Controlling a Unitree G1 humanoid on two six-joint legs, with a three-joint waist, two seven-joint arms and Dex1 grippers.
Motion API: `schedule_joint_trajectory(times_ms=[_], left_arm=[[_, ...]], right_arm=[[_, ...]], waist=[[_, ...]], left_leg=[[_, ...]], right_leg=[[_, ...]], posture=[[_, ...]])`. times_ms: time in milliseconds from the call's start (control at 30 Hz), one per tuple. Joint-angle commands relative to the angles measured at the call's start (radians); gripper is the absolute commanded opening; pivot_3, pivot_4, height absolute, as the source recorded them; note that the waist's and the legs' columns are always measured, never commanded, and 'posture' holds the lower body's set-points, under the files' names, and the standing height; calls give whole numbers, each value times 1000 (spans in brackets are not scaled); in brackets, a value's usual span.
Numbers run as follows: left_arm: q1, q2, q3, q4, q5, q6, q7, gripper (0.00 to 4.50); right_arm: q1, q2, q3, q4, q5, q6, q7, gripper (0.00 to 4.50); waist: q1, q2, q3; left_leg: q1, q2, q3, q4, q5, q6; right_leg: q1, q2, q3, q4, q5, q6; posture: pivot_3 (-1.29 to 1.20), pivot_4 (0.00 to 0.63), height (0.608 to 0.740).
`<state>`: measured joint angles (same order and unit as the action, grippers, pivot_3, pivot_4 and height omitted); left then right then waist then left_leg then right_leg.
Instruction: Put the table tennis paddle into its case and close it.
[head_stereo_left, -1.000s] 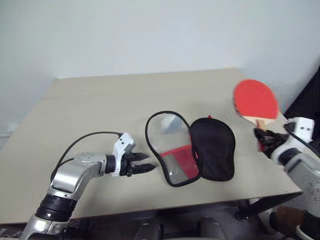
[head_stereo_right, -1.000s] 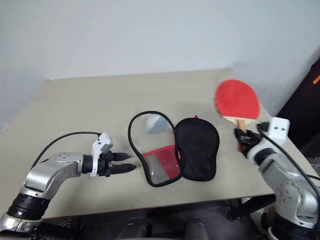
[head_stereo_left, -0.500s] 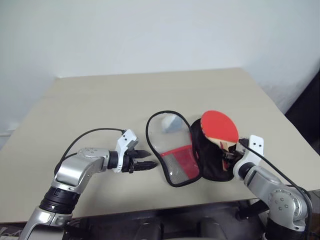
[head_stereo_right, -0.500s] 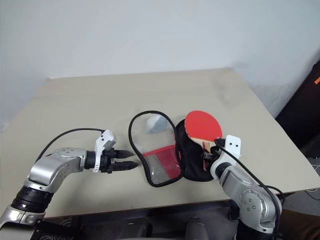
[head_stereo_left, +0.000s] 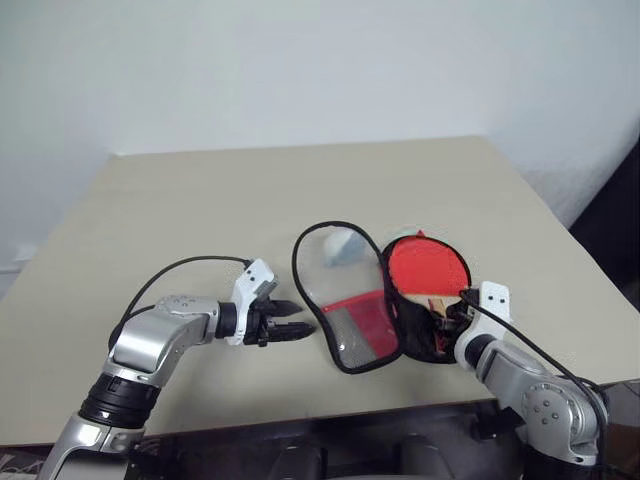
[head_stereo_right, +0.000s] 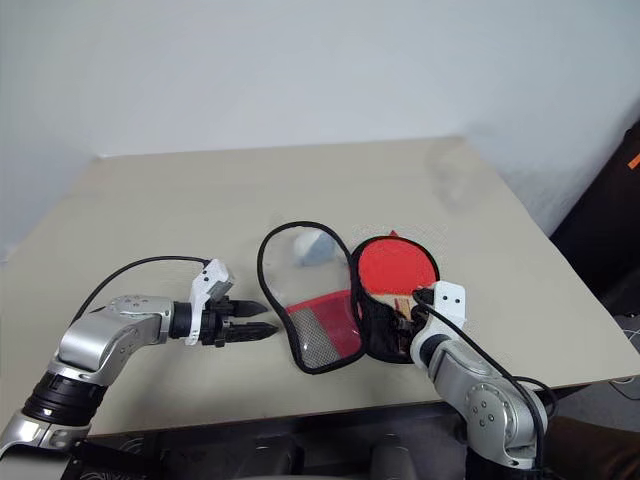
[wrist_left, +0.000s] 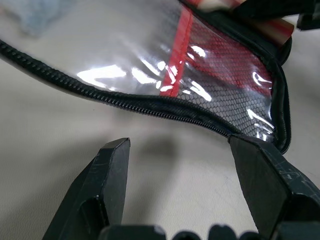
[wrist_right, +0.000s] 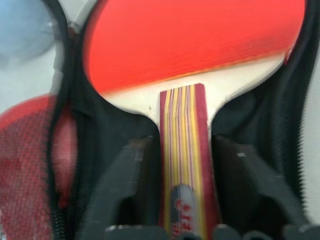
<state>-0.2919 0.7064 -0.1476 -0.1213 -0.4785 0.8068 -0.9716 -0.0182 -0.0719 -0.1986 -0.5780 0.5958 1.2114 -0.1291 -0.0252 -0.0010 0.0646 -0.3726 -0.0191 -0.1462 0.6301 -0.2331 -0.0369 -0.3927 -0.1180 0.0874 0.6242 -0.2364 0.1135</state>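
Beige table (head_stereo_left: 200, 190), case (head_stereo_left: 380, 300) lying open flat near the front edge, roughly center-right. Two halves hinged side by side: left half is the flap with clear window, red band and mesh pocket (head_stereo_left: 350, 335) at its 6 o'clock end; right half is the black-lined shell. Black piping and zip run round both.

Table tennis paddle (head_stereo_left: 428, 268) sits in the black-lined right half, red face up, filling the shell's 12 o'clock end, handle pointing to about 5 o'clock toward the right gripper (head_stereo_left: 447, 318). In the right wrist view the striped handle (wrist_right: 185, 165) runs straight between the two black fingers (wrist_right: 127, 185), which stand off either side of it with visible gaps — jaws partly spread, not pinching the handle. Paddle rests on the lining.

Left gripper (head_stereo_left: 290, 328) is on the table at 9 o'clock of the case, just beside the flap's zip edge, pointing toward 3 o'clock. Jaws wide, nothing between them; left wrist view shows both fingers (wrist_left: 107, 180) spread over bare tabletop with the zip edge just ahead.

Pale grey-white lump (head_stereo_left: 340, 245) shows through the clear window at the flap's 12 o'clock end.
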Motion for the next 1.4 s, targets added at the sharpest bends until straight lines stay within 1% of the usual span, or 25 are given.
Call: schedule_joint_trajectory(times_ms=[33, 100, 133, 200, 267, 367, 433, 467, 500, 533, 600, 700, 800, 900, 1000, 1067, 1167, 1300, 1400], left_arm=[[-11, 10, 25, -27, -2, -3, 1, 3318], [-14, 9, 31, -24, -5, -2, 3, 3318], [-17, 7, 37, -23, -9, 0, 4, 3318], [-22, 8, 43, -14, -12, -1, 2, 3318], [-26, 14, 40, -5, -3, -10, -5, 3318], [-34, 16, 29, 13, 9, -24, -17, 3318], [-46, 7, 13, 33, 20, -36, -23, 3318], [-53, -4, -10, 49, 36, -57, -30, 3318], [-65, -23, -37, 71, 58, -85, -33, 3318], [-77, -41, -57, 92, 75, -106, -33, 3318], [-124, -113, -74, 145, 78, -111, -24, 3318], [-193, -210, -85, 199, 63, -92, -27, 3318], [-272, -328, -88, 234, 33, -69, -27, 3318], [-335, -451, -80, 258, 0, -34, -2, 3318], [-361, -523, -93, 286, 16, -32, 25, 3318], [-360, -545, -108, 298, 34, -36, 35, 3318], [-340, -543, -121, 295, 57, -37, 54, 3318], [-311, -516, -79, 255, 69, -21, 126, 3318], [-304, -497, -50, 219, 59, 67, 191, 3318]], right_arm=[[-5, -16, 14, -15, -13, -2, 17, 3499], [9, -48, 7, -49, 4, -9, 56, 4223], [24, -78, 2, -80, 20, -14, 92, 4482], [65, -157, -27, -153, 53, -62, 189, 4482], [85, -217, -104, -182, 112, -104, 276, 4482], [69, -305, -288, -147, 255, -170, 413, 4482], [47, -338, -357, -100, 339, -222, 495, 4482], [40, -346, -361, -74, 315, -290, 535, 4482], [31, -355, -341, -43, 241, -361, 535, 4482], [17, -360, -324, -10, 207, -386, 526, 4482], [-30, -341, -308, 48, 200, -409, 491, 4482], [-76, -313, -283, 84, 173, -467, 460, 4482], [-126, -270, -293, 130, 179, -507, 407, 4482], [-157, -252, -305, 158, 168, -564, 376, 4482], [-193, -235, -353, 193, 211, -601, 335, 4482], [-204, -233, -370, 212, 211, -621, 315, 4482], [-206, -228, -371, 239, 191, -643, 281, 4482], [-185, -227, -334, 246, 153, -654, 251, 4482], [-166, -228, -296, 243, 112, -654, 240, 4482]], waist=[[0, 0, 0], [1, 0, 0], [2, 0, 0], [5, 0, 0], [2, 0, 0], [0, -1, 0], [0, -1, 0], [0, -1, 0], [1, -2, 0], [1, -2, 0], [4, -2, 0], [5, -2, 0], [5, -2, 0], [4, -1, 0], [0, -1, 0], [0, 0, 0], [0, 0, 0], [0, 1, 0], [0, 1, 0]], left_leg=[[0, 0, 0, 0, 0, 0], [0, 0, 0, 0, 0, 0], [0, 0, 0, 0, 0, 0], [-1, 0, 0, 0, 0, 0], [-2, -1, 0, 1, 0, 0], [-1, 0, 0, 1, 0, 0], [-1, 0, 0, 1, 0, 0], [-1, 0, 0, 1, 0, 0], [-1, 0, 0, 1, 0, 0], [-1, 0, 0, 1, 0, 0], [-1, -1, 0, 2, 0, 0], [-3, -1, -1, 4, 0, 0], [-3, -2, -2, 5, 0, 0], [-4, -2, -2, 6, 0, 0], [-3, -2, -1, 5, 0, 0], [-2, -2, -1, 4, 0, 0], [-2, -2, -1, 4, 0, 0], [-2, -2, -1, 4, 0, 0], [-2, -2, -1, 4, 0, 0]], right_leg=[[0, 0, 0, 0, 0, 0], [0, 0, 0, 0, 0, 0], [0, 0, 0, 0, 0, 0], [0, 0, 0, -1, 0, 0], [0, -1, 0, -1, 0, 0], [0, 0, 0, -1, 0, 0], [1, 0, 0, -1, 0, 0], [1, 0, 0, -1, 0, 0], [1, 0, 0, -1, 0, 0], [1, 0, -1, -1, 0, 0], [2, 0, 0, -2, 0, 0], [1, 0, 0, -1, 0, 1], [2, 0, 0, -1, 1, 1], [2, 0, 0, -1, 1, 2], [2, 0, 1, -1, 1, 2], [2, 0, 2, -1, 1, 2], [2, 1, 2, -1, 1, 2], [2, 1, 3, -1, 1, 2], [2, 1, 3, -1, 1, 2]], posture=[[0, 0, 740], [0, 0, 740], [0, 0, 740], [0, 0, 740], [0, 0, 740], [0, 0, 740], [0, 0, 740], [0, 0, 740], [0, 0, 740], [0, 0, 740], [0, 0, 740], [0, 0, 740], [0, 0, 740], [0, 0, 740], [0, 0, 740], [0, 0, 740], [0, 0, 740], [0, 0, 740], [0, 0, 740]])
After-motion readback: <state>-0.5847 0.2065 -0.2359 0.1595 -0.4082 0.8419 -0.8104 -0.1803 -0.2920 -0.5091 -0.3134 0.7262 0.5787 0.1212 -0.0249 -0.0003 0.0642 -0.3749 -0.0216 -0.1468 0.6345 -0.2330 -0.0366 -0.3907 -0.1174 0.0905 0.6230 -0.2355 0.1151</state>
